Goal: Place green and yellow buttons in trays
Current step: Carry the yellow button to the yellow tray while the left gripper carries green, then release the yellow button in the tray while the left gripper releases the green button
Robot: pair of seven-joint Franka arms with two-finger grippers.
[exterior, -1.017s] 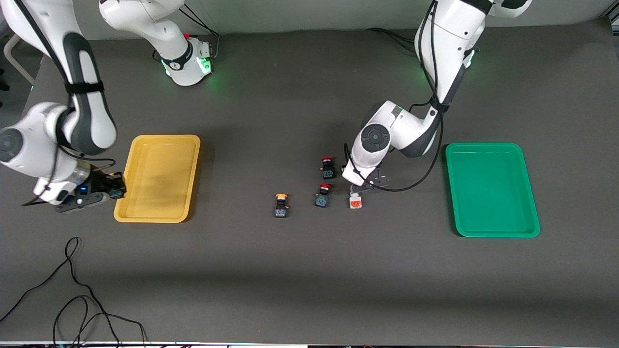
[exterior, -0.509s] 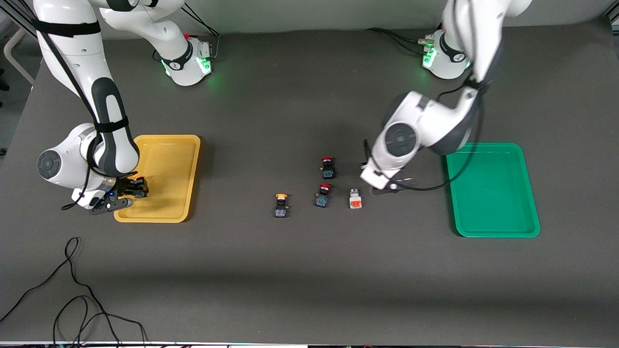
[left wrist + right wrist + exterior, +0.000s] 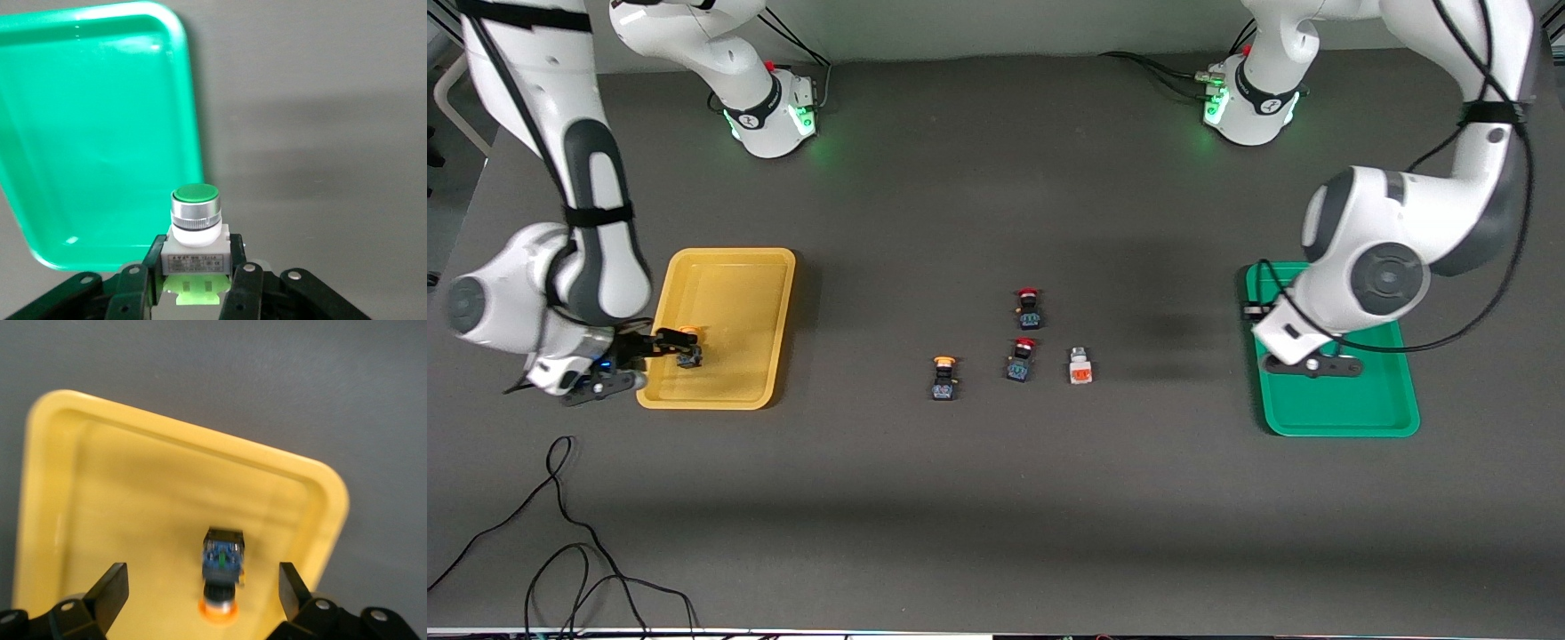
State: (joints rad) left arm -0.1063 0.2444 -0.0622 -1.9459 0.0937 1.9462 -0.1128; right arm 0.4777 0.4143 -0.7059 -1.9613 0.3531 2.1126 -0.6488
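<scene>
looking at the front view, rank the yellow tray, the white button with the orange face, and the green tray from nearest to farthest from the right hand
1. Yellow tray, beneath the right hand.
2. White orange-faced button, mid-table.
3. Green tray, at the left arm's end.

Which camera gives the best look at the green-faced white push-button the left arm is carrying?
The left wrist view: the small green-faced, white-bodied push-button sits close up, clamped in the left gripper by the shallow green plastic tray. The front view hides it under the arm; the right wrist view misses it.
</scene>
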